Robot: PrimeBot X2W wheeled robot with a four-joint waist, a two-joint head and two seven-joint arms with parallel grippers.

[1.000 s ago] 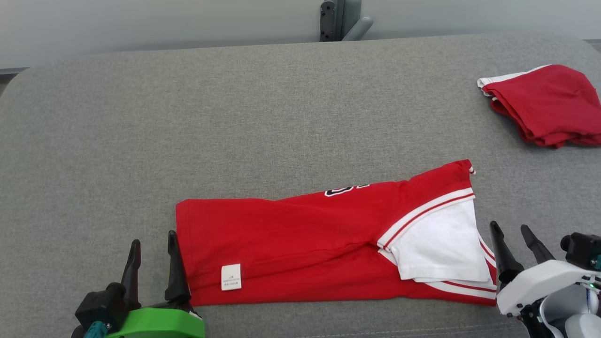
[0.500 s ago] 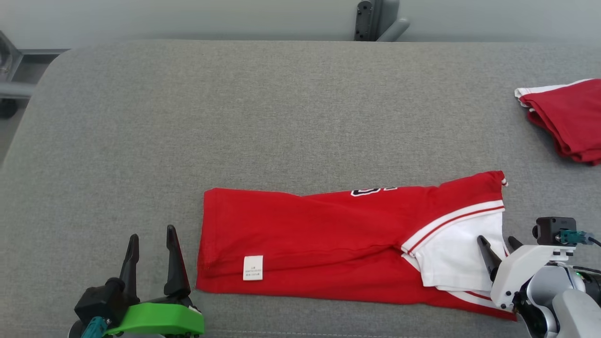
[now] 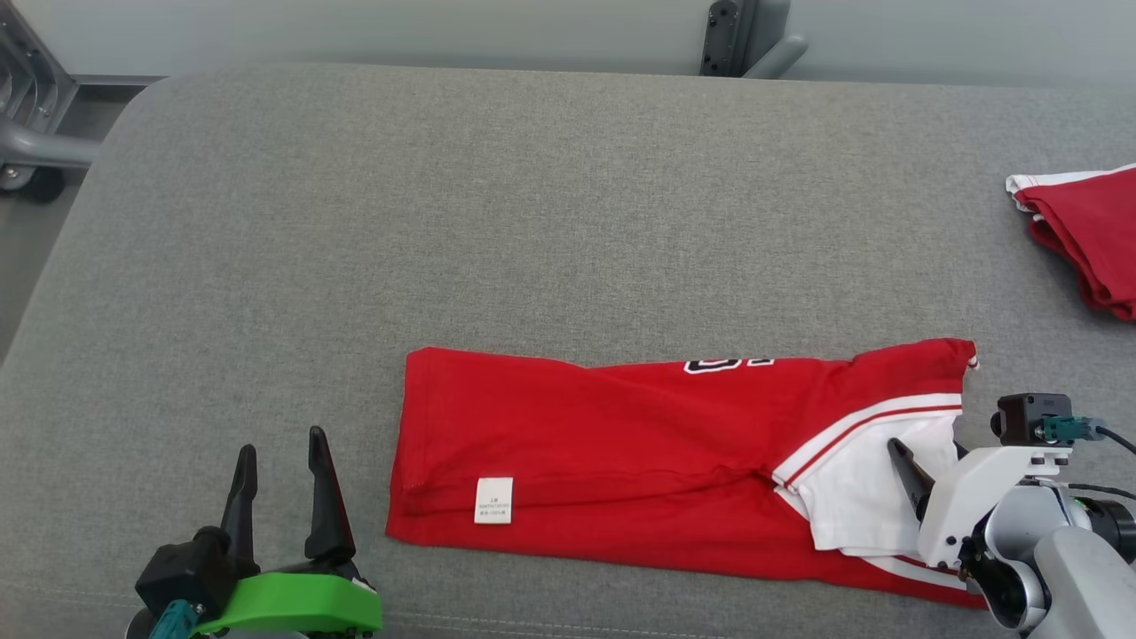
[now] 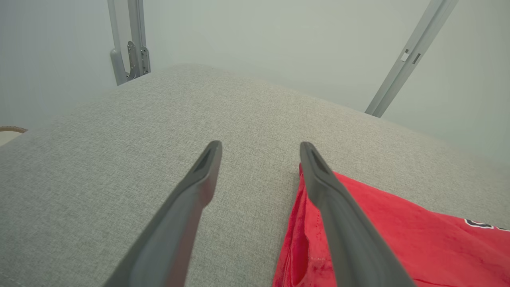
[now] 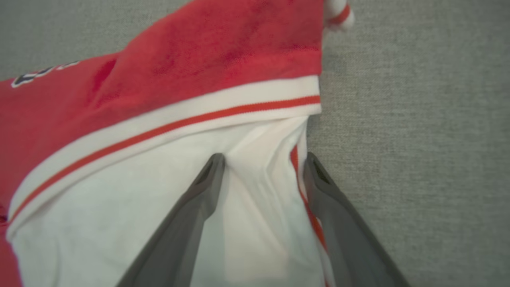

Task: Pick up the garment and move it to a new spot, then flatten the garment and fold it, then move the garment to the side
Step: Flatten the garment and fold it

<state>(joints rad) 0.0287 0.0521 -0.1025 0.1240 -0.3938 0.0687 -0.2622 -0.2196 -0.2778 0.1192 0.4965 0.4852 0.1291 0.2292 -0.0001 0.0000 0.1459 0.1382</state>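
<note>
The garment (image 3: 621,461) is red with white, red-striped trim, a small white label and a white panel (image 3: 852,497) at its right end. It lies folded into a long strip on the grey padded table (image 3: 444,222). My left gripper (image 3: 281,444) stands open just left of the garment's left edge; in the left wrist view its right finger (image 4: 338,207) overlaps that red edge (image 4: 398,231). My right gripper (image 3: 927,448) is open at the right end. In the right wrist view the gripper (image 5: 264,157) straddles the white panel's (image 5: 119,199) right edge, one finger over the white cloth, the other by the grey surface.
A second red garment (image 3: 1087,240) with white trim lies bunched at the table's far right edge. A grey metal bracket (image 3: 737,35) stands behind the table, and a metal frame (image 3: 27,115) is off its left corner. The table's front edge runs on the near side of both grippers' fingers.
The camera has swung left, shifting the whole picture rightward. My right gripper has moved from beside the garment's right end to over the white panel. The left gripper has moved a little left, away from the garment.
</note>
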